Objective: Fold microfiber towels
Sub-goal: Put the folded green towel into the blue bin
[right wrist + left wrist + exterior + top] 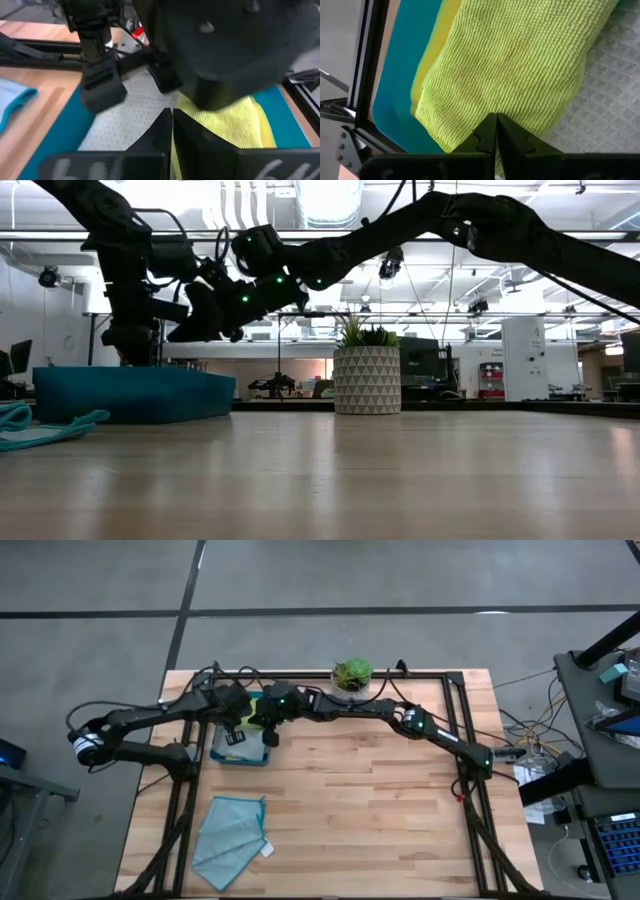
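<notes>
Early stage, by the look of it; most microfiber towels sit stacked in the dark teal tray [222, 755], lime green towel [520, 65] over a yellow towel [437, 45], pale grey towel [610, 110] beside them; one light teal towel [232, 838] lies loose and rumpled on the table [380, 800], nearer the front edge than the tray, white tag showing; not neatly folded.

Left gripper [496, 131] hangs over the tray, fingers closed, tips at the lime towel; whether it pinches cloth, cannot tell; right gripper [171, 125] also over the tray, closed, above yellow cloth, holding nothing visible.

Both wrists crowd the tray; collision risk. Potted plant [351, 674] stands well clear of the tray, near the back rail; open wood lies right of the tray.
</notes>
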